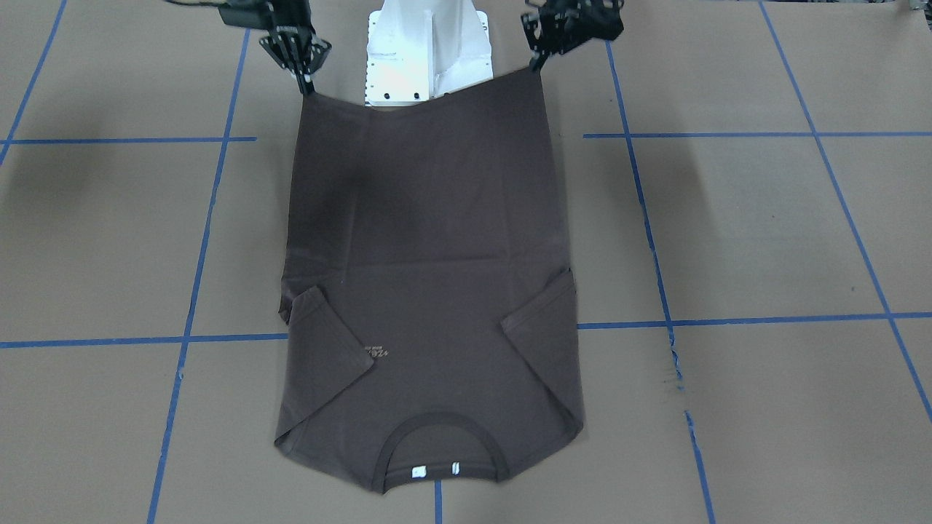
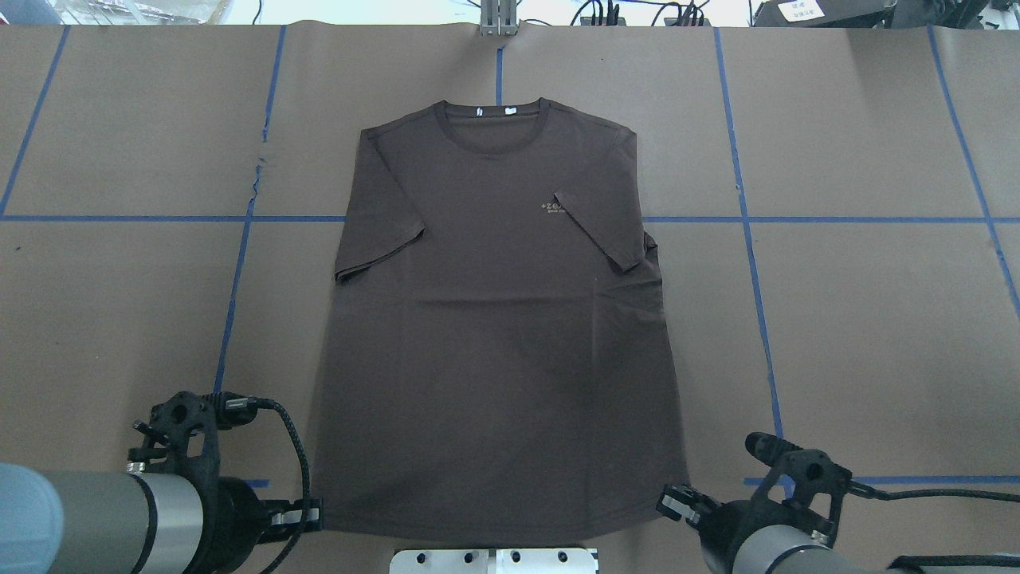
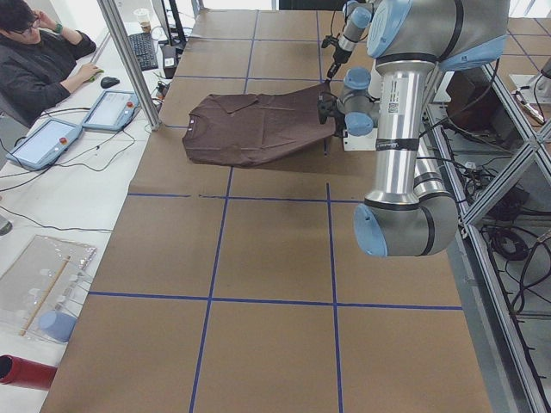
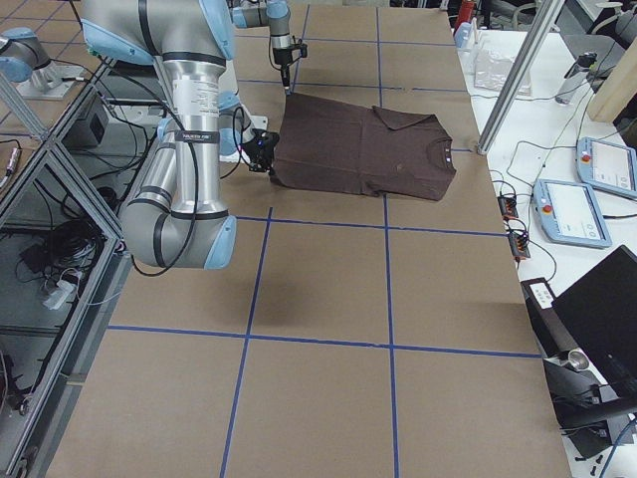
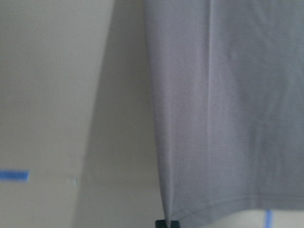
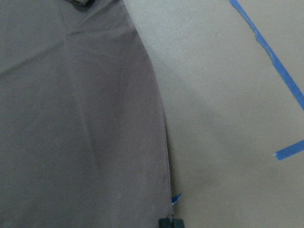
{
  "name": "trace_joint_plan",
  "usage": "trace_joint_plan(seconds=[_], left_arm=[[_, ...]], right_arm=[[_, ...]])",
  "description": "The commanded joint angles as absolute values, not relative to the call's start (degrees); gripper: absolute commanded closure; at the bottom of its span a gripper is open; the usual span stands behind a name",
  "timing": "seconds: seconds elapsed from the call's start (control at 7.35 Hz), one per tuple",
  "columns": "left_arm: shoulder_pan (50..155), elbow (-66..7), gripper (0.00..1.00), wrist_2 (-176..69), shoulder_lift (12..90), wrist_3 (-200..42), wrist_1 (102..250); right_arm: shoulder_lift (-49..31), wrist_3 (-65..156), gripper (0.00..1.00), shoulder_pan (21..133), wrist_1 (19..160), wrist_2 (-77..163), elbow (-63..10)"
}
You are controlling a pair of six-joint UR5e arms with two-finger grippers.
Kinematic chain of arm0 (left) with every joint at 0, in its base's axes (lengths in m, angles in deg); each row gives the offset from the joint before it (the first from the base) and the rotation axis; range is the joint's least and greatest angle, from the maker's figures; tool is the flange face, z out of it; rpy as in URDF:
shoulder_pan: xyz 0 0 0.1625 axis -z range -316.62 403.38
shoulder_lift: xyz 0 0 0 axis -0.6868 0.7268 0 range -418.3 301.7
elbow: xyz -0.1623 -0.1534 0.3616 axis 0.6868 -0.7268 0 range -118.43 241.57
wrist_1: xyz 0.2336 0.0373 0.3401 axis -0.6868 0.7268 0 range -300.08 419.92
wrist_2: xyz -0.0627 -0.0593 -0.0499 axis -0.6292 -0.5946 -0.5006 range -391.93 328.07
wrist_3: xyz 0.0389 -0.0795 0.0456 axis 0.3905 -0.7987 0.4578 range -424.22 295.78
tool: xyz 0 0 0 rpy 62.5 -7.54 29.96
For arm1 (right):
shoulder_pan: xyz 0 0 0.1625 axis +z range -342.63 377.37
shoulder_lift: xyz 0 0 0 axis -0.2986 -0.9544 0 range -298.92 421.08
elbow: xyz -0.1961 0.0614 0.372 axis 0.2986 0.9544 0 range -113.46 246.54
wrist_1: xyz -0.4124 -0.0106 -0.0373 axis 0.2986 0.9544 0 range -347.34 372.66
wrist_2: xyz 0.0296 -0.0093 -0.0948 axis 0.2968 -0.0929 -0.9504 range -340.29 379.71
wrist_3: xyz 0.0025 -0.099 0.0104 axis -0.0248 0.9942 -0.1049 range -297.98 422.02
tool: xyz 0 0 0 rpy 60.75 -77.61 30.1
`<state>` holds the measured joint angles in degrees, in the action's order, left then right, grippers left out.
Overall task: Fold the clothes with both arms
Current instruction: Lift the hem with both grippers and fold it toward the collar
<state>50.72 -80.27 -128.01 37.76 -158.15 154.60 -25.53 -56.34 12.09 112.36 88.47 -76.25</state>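
The dark brown T-shirt [image 1: 429,240] lies front up on the brown table, collar [image 1: 439,426] far from the robot and both sleeves folded in over the chest. It also shows in the overhead view [image 2: 494,335]. My left gripper [image 1: 537,67] [image 2: 315,514] is shut on one hem corner. My right gripper [image 1: 306,89] [image 2: 669,502] is shut on the other hem corner. The hem hangs a little above the table and sags between them. Each wrist view shows the cloth [image 5: 228,118] [image 6: 80,133] running up from closed fingertips [image 5: 167,223] [image 6: 171,222].
The white robot base [image 1: 422,51] stands just behind the lifted hem. Blue tape lines [image 1: 728,135] grid the brown paper table. In the exterior left view a seated person [image 3: 34,60] and tablets [image 3: 116,110] are beyond the table's far edge.
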Motion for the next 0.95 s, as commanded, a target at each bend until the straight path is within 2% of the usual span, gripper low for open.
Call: trace_joint_plan(seconds=[0.0,0.41,0.82], left_arm=[[49.9,-91.3,1.00,-131.7,47.1,-160.4,135.3],[56.9,-89.1,1.00,-132.6,48.6,-154.4,134.6],[73.4,-76.5,1.00,-135.2,52.8,-138.9,134.8]], right_arm=[[-17.6,-56.5,1.00,11.0,130.0,92.8,-89.2],[-9.3,-50.9,1.00,22.1,137.7,100.0,-86.2],[-1.2,-39.3,1.00,39.8,136.8,107.5,-73.8]])
